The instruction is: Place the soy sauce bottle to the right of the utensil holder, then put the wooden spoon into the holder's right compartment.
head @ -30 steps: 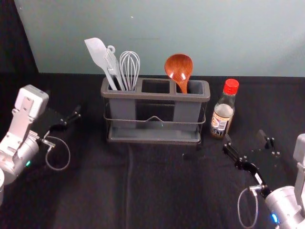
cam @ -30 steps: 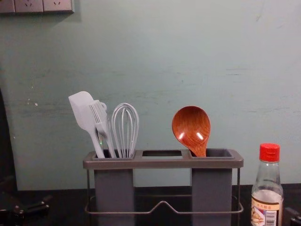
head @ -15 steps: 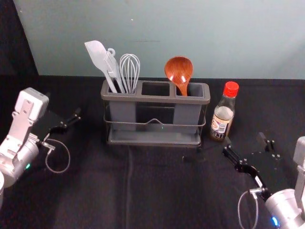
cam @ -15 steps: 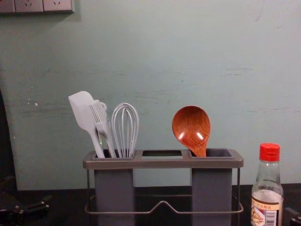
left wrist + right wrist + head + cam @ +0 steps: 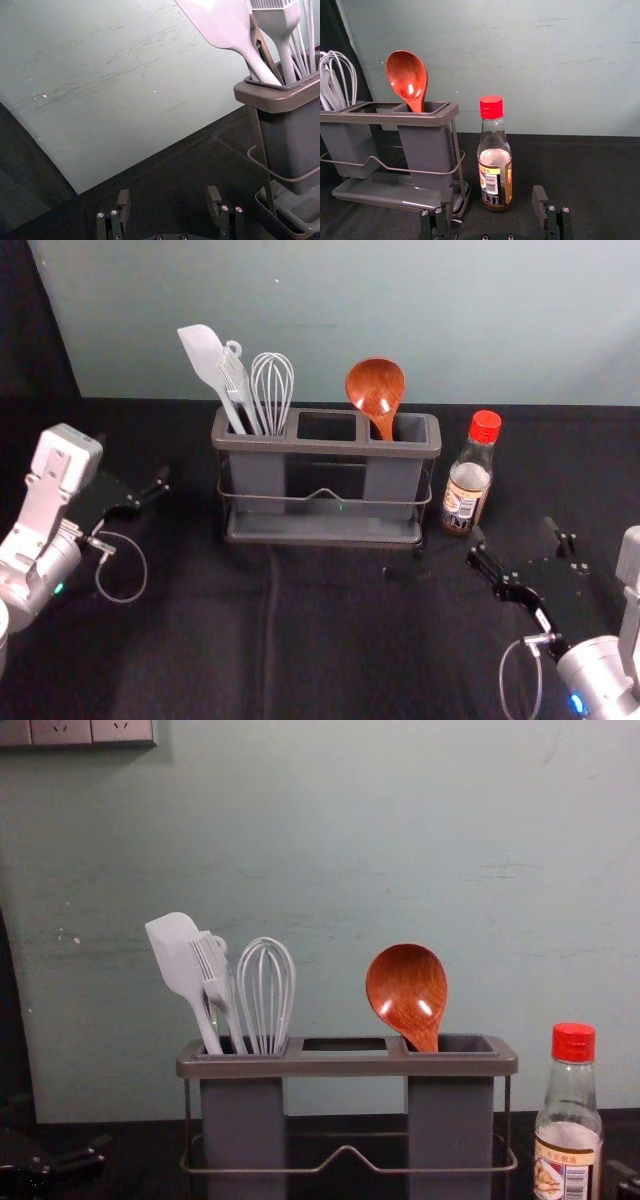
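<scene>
- The right claw [image 5: 516, 530] hung above the bench [image 5: 335, 640] at the near right, its two fingers spread wide with a gap between them
- Just beyond its tips, apart from them, stood the soy sauce bottle [image 5: 466, 480], upright and just beside the holder's right end
- The bottle had clear glass, a narrow neck, a ribbed red cap [image 5: 491, 107] and a pale patch below the shoulder; its label [image 5: 489, 181] showed yellow, white and black with a barcode
- The wooden spoon [image 5: 375, 385] was in the right compartment of the utensil holder [image 5: 325, 447], glossy reddish brown, bowl up, handle down inside, two bright glints on the bowl
- In the left compartment leaned a pale spatula [image 5: 203, 352], a brush [image 5: 238, 380] and a whisk [image 5: 272, 390]
- The left claw [image 5: 130, 462] was parked well left of the holder, its fingers also wide apart
</scene>
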Action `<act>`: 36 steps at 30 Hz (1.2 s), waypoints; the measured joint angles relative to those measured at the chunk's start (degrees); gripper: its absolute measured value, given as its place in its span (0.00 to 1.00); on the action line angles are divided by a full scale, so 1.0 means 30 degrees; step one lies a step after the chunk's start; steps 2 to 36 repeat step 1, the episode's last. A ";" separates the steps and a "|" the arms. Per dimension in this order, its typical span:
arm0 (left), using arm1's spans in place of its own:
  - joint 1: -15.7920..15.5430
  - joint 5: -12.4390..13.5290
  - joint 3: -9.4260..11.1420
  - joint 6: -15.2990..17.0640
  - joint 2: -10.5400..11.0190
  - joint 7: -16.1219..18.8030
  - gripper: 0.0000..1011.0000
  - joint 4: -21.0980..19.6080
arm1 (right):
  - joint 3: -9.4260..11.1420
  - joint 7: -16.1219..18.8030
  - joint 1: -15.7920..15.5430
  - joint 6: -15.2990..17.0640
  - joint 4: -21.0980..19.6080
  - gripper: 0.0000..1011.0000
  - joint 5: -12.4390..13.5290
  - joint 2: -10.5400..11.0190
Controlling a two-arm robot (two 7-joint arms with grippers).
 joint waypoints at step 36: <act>0.0000 0.0000 0.0000 0.0000 0.0000 0.0000 0.99 0.0000 | 0.0000 0.0000 0.0000 0.0000 0.0000 0.99 0.0000 0.0000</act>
